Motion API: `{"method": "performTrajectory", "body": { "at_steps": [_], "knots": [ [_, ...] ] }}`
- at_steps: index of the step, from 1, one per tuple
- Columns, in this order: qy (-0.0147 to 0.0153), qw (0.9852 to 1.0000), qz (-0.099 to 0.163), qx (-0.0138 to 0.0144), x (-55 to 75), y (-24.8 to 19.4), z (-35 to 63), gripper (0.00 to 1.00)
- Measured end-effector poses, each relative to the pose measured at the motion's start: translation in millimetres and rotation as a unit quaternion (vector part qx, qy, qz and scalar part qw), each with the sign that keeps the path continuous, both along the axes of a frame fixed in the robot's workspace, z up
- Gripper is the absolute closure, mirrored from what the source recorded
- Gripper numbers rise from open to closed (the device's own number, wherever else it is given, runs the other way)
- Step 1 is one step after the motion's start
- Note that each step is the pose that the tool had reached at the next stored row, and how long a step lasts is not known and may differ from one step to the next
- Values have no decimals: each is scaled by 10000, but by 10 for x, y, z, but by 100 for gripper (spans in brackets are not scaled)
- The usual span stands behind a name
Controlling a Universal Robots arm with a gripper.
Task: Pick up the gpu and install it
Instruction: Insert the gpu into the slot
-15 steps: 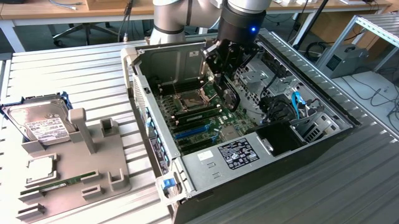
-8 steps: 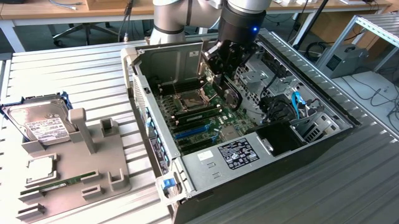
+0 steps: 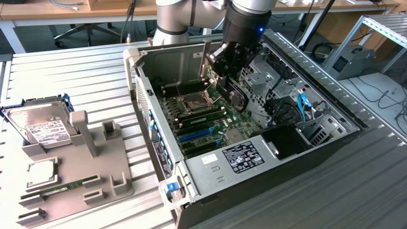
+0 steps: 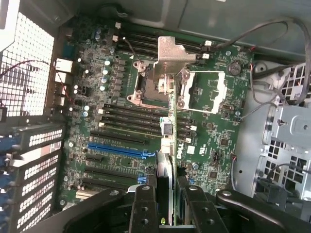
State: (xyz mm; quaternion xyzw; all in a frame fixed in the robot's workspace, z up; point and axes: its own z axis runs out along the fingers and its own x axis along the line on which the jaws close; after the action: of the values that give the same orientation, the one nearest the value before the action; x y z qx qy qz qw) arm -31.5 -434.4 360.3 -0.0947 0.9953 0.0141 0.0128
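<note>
GPU pickup is done: you have it clamped edge-on between the gripper's fingers, hanging inside the open computer case above the motherboard. Its lower edge looks clear of the expansion slots, though the angle makes that hard to judge. Seating it in a slot is not yet done.

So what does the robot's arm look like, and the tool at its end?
The arm is made of fat, round silver-grey tubes. Near its end comes a black cylinder with a tiny blue light. The tool is black too, built of chunky links. Its two black fingers have round bolt heads on them.
</note>
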Motion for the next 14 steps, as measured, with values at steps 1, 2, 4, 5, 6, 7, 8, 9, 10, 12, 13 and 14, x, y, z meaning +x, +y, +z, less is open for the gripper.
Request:
{"method": "performTrajectory", "body": {
  "at_steps": [1, 2, 4, 5, 6, 7, 8, 9, 10, 12, 13, 14],
  "knots": [
    [0, 10000, 35, 0, 0, 0, 0, 74],
    [0, 10000, 82, 0, 0, 0, 0, 74],
    [0, 9998, 208, 0, 0, 0, 0, 74],
    [0, 9996, 268, 0, 0, 0, 0, 74],
    [0, 9995, 319, 0, 0, 0, 0, 74],
    [0, 9994, 356, 0, 0, 0, 0, 74],
    [0, 9992, 399, 0, 0, 0, 0, 74],
    [0, 9990, 438, 0, 0, 0, 0, 74],
    [0, 9988, 484, 0, 0, 0, 0, 74],
    [0, 9985, 552, 0, 0, 0, 0, 74],
    [0, 9983, 590, 0, 0, 0, 0, 74],
    [0, 9981, 620, 0, 0, 0, -1, 74]
  ]
}}
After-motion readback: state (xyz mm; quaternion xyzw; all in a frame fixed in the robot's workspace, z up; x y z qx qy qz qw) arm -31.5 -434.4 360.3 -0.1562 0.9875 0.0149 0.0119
